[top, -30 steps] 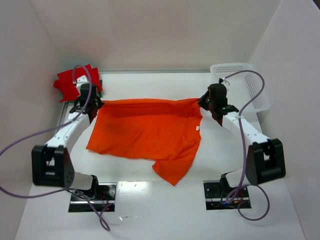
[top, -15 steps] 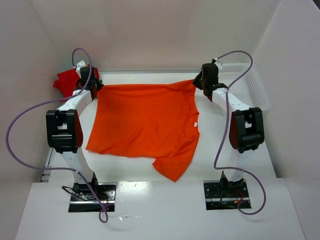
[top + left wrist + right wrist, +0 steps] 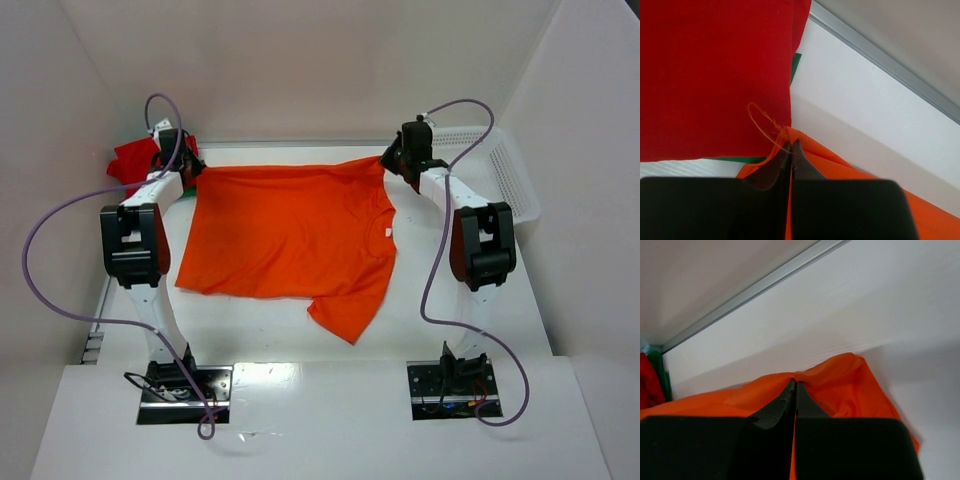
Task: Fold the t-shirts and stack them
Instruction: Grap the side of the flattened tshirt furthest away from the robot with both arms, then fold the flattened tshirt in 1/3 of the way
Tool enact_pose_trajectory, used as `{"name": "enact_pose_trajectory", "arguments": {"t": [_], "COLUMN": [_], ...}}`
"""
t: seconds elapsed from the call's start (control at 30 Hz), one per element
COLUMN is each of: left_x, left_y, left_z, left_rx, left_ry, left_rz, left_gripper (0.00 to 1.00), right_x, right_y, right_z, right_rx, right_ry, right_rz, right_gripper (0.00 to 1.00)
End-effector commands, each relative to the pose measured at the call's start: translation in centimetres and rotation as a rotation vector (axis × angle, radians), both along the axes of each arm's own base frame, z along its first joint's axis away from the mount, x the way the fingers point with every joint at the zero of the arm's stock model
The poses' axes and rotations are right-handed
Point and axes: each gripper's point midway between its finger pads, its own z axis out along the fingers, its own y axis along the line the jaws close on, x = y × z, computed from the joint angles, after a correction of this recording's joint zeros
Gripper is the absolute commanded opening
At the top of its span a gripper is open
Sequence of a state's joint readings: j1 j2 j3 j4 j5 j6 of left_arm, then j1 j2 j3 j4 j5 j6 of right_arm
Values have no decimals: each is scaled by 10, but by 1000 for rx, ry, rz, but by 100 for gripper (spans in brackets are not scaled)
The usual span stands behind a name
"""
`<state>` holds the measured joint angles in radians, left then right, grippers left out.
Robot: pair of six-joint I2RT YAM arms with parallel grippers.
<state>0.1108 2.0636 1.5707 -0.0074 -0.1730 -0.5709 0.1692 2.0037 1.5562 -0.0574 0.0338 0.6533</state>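
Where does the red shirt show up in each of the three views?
Top: red shirt at the table's far left corner, beside the left claw.
Left wrist: it fills the upper left, past the claw tips.
Right wrist: a sliver at the left edge.
Landmark: orange shirt, in all three, its far corners pinched by the left claw and right claw.

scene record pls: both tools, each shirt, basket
left tool: shut on orange t-shirt, its far left corner
right tool: shut on orange t-shirt, its far right corner
orange t-shirt: spread across table, one sleeve toward the arm bases
red t-shirt: far left of table, on top of green t-shirt
basket: white, far right, apart from orange t-shirt
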Motion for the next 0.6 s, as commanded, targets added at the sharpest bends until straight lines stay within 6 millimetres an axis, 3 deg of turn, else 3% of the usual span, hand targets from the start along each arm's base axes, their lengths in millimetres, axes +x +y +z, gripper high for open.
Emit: {"name": "enact_pose_trajectory", "arguments": {"t": [0.0,0.07,0.13,0.17,0.2,0.23,0.27,0.37,0.4,0.47,0.5,0.57], "left_x": [-6,-12,-17,-20,-25,-28,-30,-43,-45,-56,-62,-66], "left_y": [19,24,27,24,22,22,21,22,22,32,28,34], "left_z": [9,7,7,7,6,6,4,4,0,6,-4,4], "left_rx": [44,53,47,48,49,48,47,60,58,56,43,32], "left_ry": [-16,-6,2,5,16,19,28,48,57,56,78,62], "left_rz": [13,15,16,-2,-15,-15,-16,-8,-8,26,11,14], "left_gripper": [0,0,0,0,0,0,0,0,0,0,0,0], "right_x": [-14,-28,-50,-56,-69,-79,-80,-102,-110,-119,-127,-132], "right_y": [10,18,28,27,39,46,46,43,38,33,31,29], "right_z": [17,28,9,19,22,16,23,15,4,5,4,4], "right_rx": [98,162,186,195,203,197,199,209,195,194,192,188], "right_ry": [-11,-13,40,25,28,45,30,66,92,91,98,97], "right_rz": [53,83,106,103,125,135,137,103,84,63,63,55], "right_gripper": [0,0,0,0,0,0,0,0,0,0,0,0]}}
